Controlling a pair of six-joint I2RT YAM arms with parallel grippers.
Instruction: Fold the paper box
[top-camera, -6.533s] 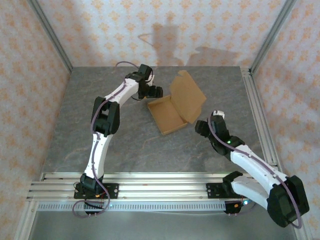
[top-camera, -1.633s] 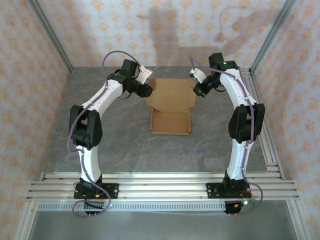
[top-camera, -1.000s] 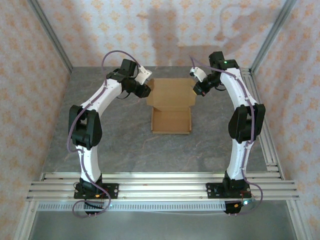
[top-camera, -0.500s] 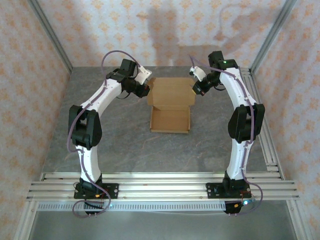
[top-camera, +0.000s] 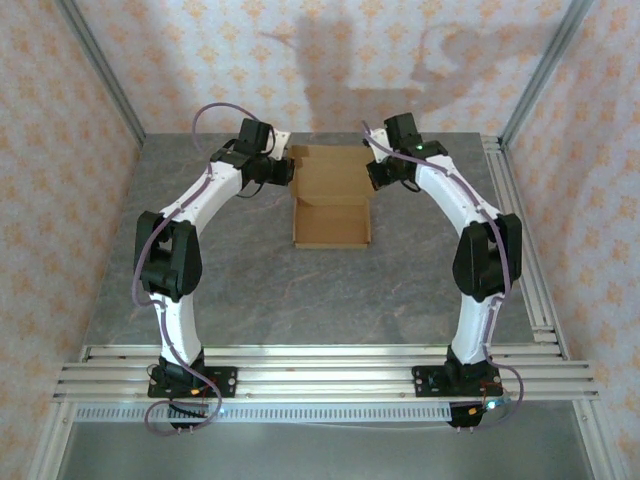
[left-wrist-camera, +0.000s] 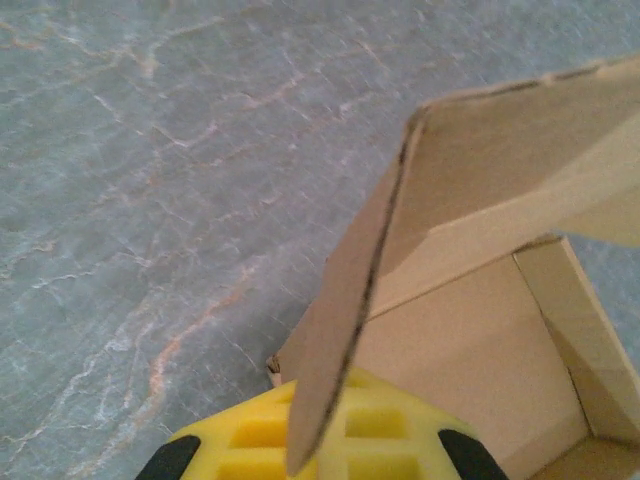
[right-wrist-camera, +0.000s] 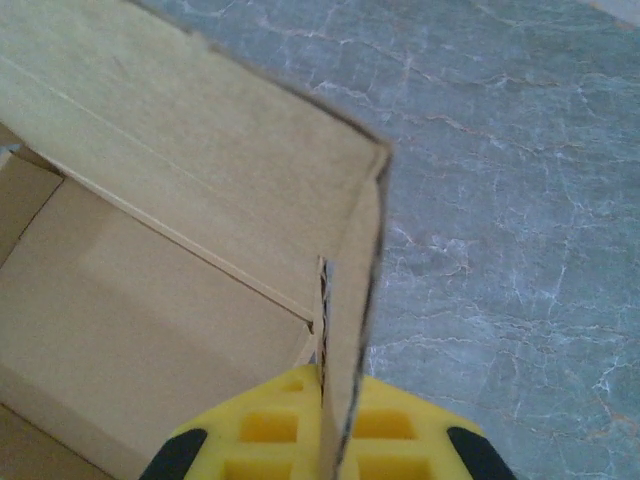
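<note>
1. The paper box (top-camera: 332, 228) sits on the grey table (top-camera: 250, 290), centre-far and square to the near edge. Its shallow tray is open at the top, and the lid (top-camera: 330, 178) stands up at the far side.
2. The left gripper (top-camera: 284, 170) is at the lid's left edge. In the left wrist view, the left side flap (left-wrist-camera: 350, 320) runs edge-on down into the jaws over a yellow pad (left-wrist-camera: 250, 435). The jaws are closed tight on this cardboard.
3. The right gripper (top-camera: 374, 174) is at the lid's right edge. In the right wrist view, the right side flap (right-wrist-camera: 345, 350) stands upright, its cut edge dropping between the yellow pads. These jaws are also pinched fully on the cardboard.
4. Change over the last half second: the right gripper has come inward to the left and its elbow has followed. The left gripper has shifted slightly toward the far side.
5. The lid now looks narrower from above. Both side flaps are turned in at right angles to the lid panel, where before they were spread outward.
6. The tray has slid a little left and toward the far wall.
7. Against the earliest picture: the box then lay diagonally with the lid tipped back to the right. The right arm was folded low near its base, its gripper close beside the box. The left gripper was at the tray's far-left corner.
</note>
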